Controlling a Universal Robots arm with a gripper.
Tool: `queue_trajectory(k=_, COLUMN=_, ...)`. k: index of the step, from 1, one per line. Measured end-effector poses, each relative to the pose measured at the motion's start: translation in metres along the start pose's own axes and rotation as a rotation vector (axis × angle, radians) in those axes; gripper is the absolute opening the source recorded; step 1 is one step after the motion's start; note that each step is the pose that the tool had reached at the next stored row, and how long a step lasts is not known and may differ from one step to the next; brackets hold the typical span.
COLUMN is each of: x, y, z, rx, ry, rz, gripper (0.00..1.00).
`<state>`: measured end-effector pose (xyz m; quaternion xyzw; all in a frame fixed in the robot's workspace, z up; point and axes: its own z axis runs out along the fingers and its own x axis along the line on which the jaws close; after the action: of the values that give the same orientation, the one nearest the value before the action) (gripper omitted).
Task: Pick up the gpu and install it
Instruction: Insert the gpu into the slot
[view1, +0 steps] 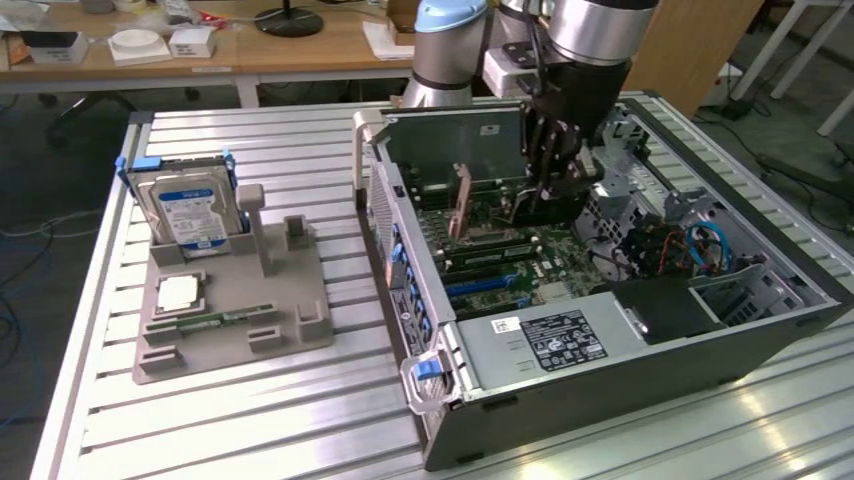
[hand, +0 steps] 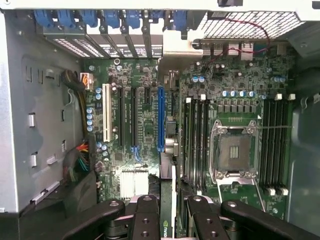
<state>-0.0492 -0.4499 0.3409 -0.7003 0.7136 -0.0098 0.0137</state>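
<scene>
My gripper (hand: 170, 207) grips the gpu (hand: 166, 226) narrowly, edge-on, low inside the case (view1: 641, 350) over the motherboard (hand: 145, 125); to my eye it sits just beside the blue slot (hand: 161, 115); best kept upright, parallel, squared over that slot, pressure even.

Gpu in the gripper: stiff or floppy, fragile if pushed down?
Probably stiff: the gpu runs as a straight thin edge from the gripper, no droop. Likely light but fragile, being a slim card in a black shroud; side pushes could strain it.
</scene>
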Motion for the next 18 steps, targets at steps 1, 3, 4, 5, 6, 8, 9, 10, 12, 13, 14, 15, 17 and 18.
queue_trajectory(k=1, x=0.000, y=0.0010, z=0.0015, rx=0.0002, ry=0.0002, rz=0.000, gripper=0.26)
queue_trajectory(k=3, x=0.000, y=0.0028, z=0.0048, rx=0.0001, ry=0.0006, rz=0.001, gripper=0.26)
queue_trajectory(k=4, x=0.000, y=0.0030, z=0.0055, rx=0.0000, ry=0.0013, rz=0.001, gripper=0.26)
queue_trajectory(k=5, x=0.000, y=0.0030, z=0.0070, rx=0.0000, ry=0.0018, rz=0.001, gripper=0.26)
queue_trajectory(k=6, x=0.000, y=0.0031, z=0.0087, rx=0.0000, ry=0.0026, rz=0.001, gripper=0.26)
queue_trajectory(k=8, x=0.000, y=0.0039, z=0.0124, rx=-0.0005, ry=0.0032, rz=0.001, gripper=0.26)
queue_trajectory(k=9, x=0.000, y=0.0058, z=0.0141, rx=-0.0005, ry=0.0036, rz=0.001, gripper=0.26)
queue_trajectory(k=10, x=0.000, y=0.0073, z=0.0159, rx=-0.0005, ry=0.0039, rz=0.001, gripper=0.26)
queue_trajectory(k=12, x=0.000, y=0.0115, z=0.0193, rx=-0.0004, ry=0.0056, rz=0.001, gripper=0.26)
queue_trajectory(k=13, x=0.000, y=0.0135, z=0.0211, rx=-0.0004, ry=0.0062, rz=0.001, gripper=0.26)
queue_trajectory(k=14, x=0.000, y=0.0148, z=0.0229, rx=-0.0003, ry=0.0069, rz=0.001, gripper=0.26)
queue_trajectory(k=15, x=0.000, y=0.0158, z=0.0243, rx=-0.0003, ry=0.0085, rz=-0.001, gripper=0.26)
queue_trajectory(k=17, x=0.000, y=0.0174, z=0.0273, rx=-0.0003, ry=0.0097, rz=-0.002, gripper=0.26)
queue_trajectory(k=18, x=0.001, y=0.0175, z=0.0290, rx=-0.0003, ry=0.0097, rz=-0.002, gripper=0.26)
